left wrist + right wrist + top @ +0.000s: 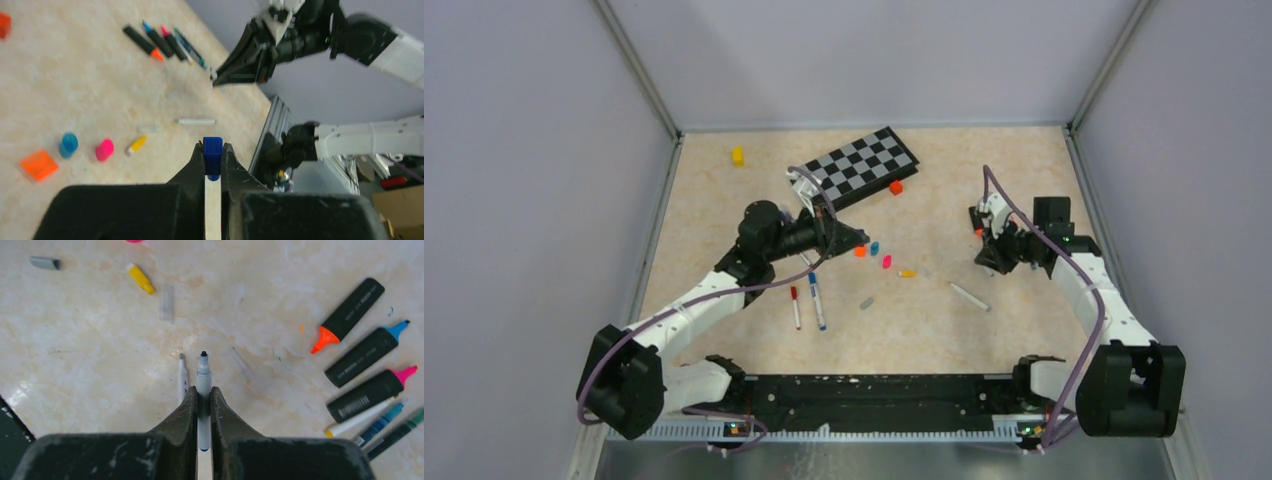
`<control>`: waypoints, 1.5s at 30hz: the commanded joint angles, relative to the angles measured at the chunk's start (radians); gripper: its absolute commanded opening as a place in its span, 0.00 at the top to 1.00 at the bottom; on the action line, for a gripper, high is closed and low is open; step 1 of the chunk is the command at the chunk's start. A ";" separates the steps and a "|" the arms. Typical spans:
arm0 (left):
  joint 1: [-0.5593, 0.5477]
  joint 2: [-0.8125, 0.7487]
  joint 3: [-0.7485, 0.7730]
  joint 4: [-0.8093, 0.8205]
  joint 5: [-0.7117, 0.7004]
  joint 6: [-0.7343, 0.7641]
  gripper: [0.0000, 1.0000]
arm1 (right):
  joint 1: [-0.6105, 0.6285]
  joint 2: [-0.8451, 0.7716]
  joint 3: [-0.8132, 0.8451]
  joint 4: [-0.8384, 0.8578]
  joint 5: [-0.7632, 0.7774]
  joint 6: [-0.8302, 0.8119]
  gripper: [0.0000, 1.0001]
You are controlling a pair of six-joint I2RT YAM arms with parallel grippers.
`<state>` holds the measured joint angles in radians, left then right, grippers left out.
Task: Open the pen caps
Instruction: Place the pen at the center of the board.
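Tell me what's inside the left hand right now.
A blue pen cap is pinched in the left hand, its top poking out. Its lower end shows between the fingers, but whatever is inside the cap is hidden.

The table (90, 340) has a beige marbled face, smooth, with a soft sheen where it catches the light. The left gripper (213, 147) and right gripper (203, 392) both look like matt black plastic, scuffed pale along the edges. The blue pen cap (212, 162) is smooth plastic and the pen (203, 372) barrel is slick and whitish. The highlighters (352, 310) have matt black bodies. The rail (272, 117) is ribbed bare metal
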<state>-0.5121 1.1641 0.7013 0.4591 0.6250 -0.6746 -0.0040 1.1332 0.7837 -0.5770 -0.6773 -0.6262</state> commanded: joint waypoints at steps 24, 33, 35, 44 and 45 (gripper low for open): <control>-0.391 0.404 0.091 -0.402 -0.357 0.241 0.96 | -0.024 0.325 0.046 -0.107 0.211 -0.044 0.86; -0.429 0.471 0.165 -0.541 -0.519 0.245 0.90 | -0.014 0.339 0.046 -0.113 0.209 -0.044 0.81; -0.431 0.485 0.182 -0.568 -0.544 0.246 0.89 | -0.012 0.341 0.047 -0.114 0.208 -0.044 0.80; -0.438 0.519 0.216 -0.593 -0.556 0.242 0.71 | -0.010 0.323 0.055 -0.124 0.195 -0.044 0.75; -0.439 0.516 0.217 -0.592 -0.557 0.241 0.68 | -0.010 0.317 0.057 -0.124 0.189 -0.044 0.75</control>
<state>-0.9428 1.6783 0.8867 -0.1215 0.0906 -0.4416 -0.0200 1.4673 0.7879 -0.6876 -0.4610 -0.6697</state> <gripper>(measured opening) 0.277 0.249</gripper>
